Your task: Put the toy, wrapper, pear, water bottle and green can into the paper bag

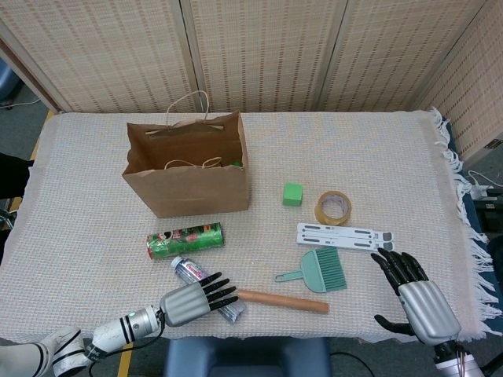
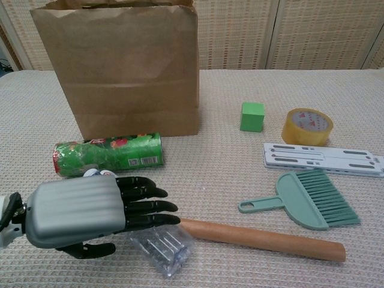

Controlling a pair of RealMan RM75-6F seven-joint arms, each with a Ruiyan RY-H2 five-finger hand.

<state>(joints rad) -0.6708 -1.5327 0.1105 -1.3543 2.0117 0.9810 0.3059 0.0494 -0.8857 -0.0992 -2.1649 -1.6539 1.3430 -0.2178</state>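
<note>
The clear water bottle [image 1: 191,272] [image 2: 162,249] lies on the cloth near the front edge, its cap end pointing back-left. My left hand [image 1: 192,301] [image 2: 90,213] is stretched flat over the bottle's middle, fingers straight and apart, thumb low on the near side; it does not grip. The green can [image 1: 185,239] [image 2: 108,154] lies on its side just behind the hand. The brown paper bag [image 1: 186,181] [image 2: 120,72] stands open behind the can, with a bit of green showing inside. My right hand [image 1: 416,302] hovers open at the front right.
A wooden rolling pin [image 1: 283,301] [image 2: 264,239] lies right of the bottle, close to my left fingertips. A green hand brush [image 1: 318,272], a white slotted stand [image 1: 346,236], a tape roll [image 1: 332,207] and a green cube [image 1: 292,194] lie to the right.
</note>
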